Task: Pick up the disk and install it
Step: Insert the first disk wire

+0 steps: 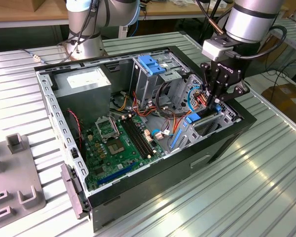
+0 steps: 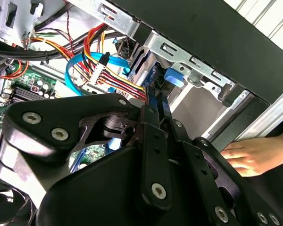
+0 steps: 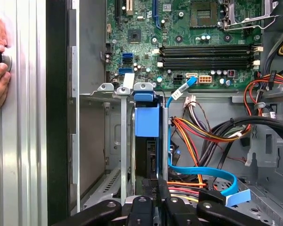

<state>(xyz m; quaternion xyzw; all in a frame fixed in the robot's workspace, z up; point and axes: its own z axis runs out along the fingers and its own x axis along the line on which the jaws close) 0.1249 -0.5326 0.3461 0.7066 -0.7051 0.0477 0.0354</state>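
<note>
I am holding my black gripper over the drive bay of the open black computer case, fingers narrowed edge-on around the flat grey-metal, blue-railed disk, which is standing partly down in its slot; seating looks unfinished.

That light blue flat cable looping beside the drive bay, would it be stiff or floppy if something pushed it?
Probably floppy but springy: the blue flat cable holds a smooth loop. Likely light, being thin like a ribbon. It may snag, since it runs beside the bundled coloured wires.
</note>
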